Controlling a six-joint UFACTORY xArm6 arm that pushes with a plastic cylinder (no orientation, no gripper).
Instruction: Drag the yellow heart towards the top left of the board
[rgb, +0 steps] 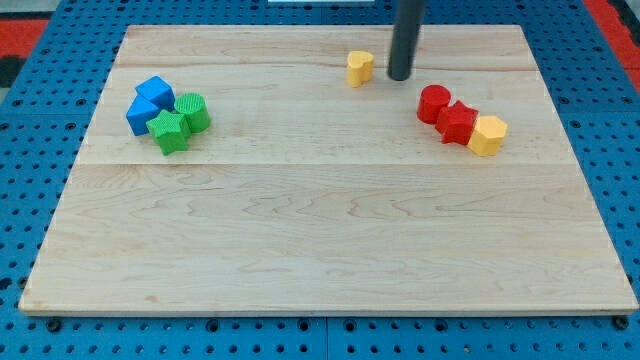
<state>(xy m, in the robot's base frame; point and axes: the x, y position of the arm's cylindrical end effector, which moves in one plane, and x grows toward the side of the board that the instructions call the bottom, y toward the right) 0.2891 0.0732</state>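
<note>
The yellow heart (360, 68) lies near the view's top, a little right of the board's middle. My tip (400, 77) stands just to its right, a small gap apart, not touching it. The rod rises straight up out of the view's top.
The wooden board (320, 250) sits on a blue pegboard. At the view's left, two blue blocks (148, 104), a green star (169, 131) and a green cylinder (192, 112) cluster together. At the right, a red cylinder (434, 103), a red star (457, 122) and a yellow hexagon (488, 135) touch in a row.
</note>
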